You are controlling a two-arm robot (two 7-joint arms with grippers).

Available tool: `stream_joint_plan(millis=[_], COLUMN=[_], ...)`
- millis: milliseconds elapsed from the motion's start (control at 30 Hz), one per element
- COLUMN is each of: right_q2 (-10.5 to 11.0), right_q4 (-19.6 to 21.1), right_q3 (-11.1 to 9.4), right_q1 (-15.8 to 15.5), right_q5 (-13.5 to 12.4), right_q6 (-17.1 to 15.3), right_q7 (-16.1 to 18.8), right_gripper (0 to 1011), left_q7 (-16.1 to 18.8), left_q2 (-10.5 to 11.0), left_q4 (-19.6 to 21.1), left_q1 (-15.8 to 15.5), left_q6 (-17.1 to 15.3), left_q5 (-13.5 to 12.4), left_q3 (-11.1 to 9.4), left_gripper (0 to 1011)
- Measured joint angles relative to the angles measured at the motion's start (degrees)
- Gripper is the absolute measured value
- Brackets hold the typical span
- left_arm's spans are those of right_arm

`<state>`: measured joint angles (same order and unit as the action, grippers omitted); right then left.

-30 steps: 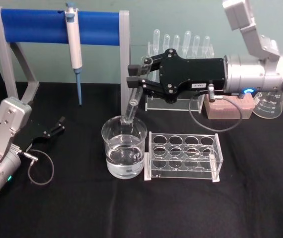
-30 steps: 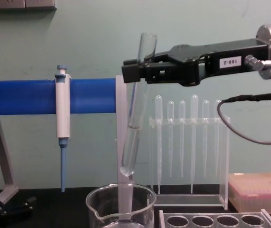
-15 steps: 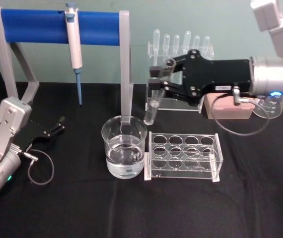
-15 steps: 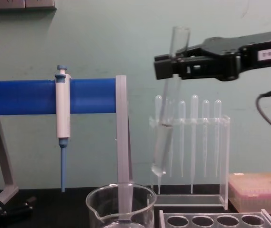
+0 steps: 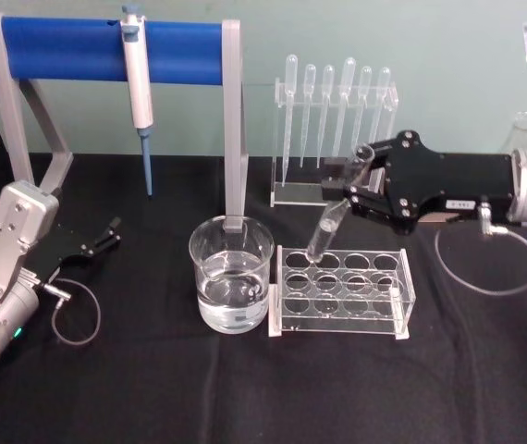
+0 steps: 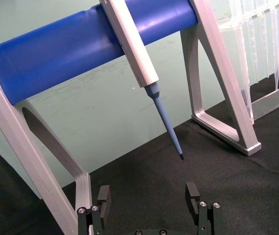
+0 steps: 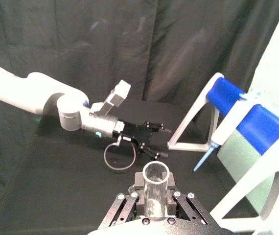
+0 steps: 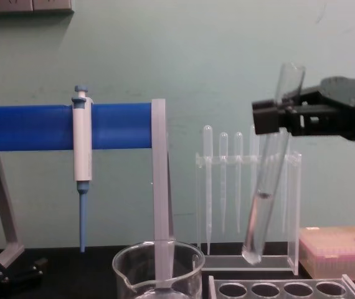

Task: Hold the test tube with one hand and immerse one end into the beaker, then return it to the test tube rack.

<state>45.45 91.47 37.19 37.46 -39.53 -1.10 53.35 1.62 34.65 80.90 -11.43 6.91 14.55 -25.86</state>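
Head view gives me the right hand (image 5: 349,190) reaching in from the right side, its black fingers clamped on the test tube (image 5: 337,205) near the open rim. I see the tube tilted, rim up and toward the right, round bottom hanging just over the back left holes of the clear rack (image 5: 342,292), which sits on the black desk (image 5: 245,388). From the chest camera the tube (image 8: 271,168) hangs in the air, leaning, with a little clear liquid in its lower part, its bottom above the rack's top plate (image 8: 283,288) and not touching it. The beaker (image 5: 231,274) stands just left of the rack, part full of clear liquid, and the tube is clear of it, off to its right. Behind the rack I see a row of thin plastic pipettes (image 5: 337,97) standing in their clear holder. A white and blue pipettor (image 5: 137,83) hangs from the blue bar of the grey stand (image 5: 106,51) at the back left. My left hand (image 5: 106,233) is parked low on the desk at the left, well apart from the beaker; the left wrist camera shows its fingers (image 6: 192,193) spread apart with nothing between them.
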Motion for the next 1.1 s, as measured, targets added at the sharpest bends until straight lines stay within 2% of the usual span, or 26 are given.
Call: stream_joint_plan(millis=[267, 633, 1100], right_q2=[0.6, -0.5, -0.8], right_q4=[-0.3, -2.1, -2.7], right_q3=[-1.2, -2.3, -2.9], right_q1=[-3.3, -4.9, -6.6], right_q5=[0.4, 2.2, 2.3], right_q6=[1.3, 2.2, 2.3], right_q7=[-1.0, -2.2, -1.0], right_gripper=[226, 225, 225], left_q7=[0.0, 0.0, 0.0], left_q2=[0.0, 0.0, 0.0], left_q4=[0.0, 0.0, 0.0], left_q1=[0.0, 0.0, 0.0], left_q6=[0.0, 0.0, 0.0], left_q5=[0.0, 0.0, 0.0], left_q3=[0.0, 0.0, 0.0], left_gripper=[1000, 1000, 1000])
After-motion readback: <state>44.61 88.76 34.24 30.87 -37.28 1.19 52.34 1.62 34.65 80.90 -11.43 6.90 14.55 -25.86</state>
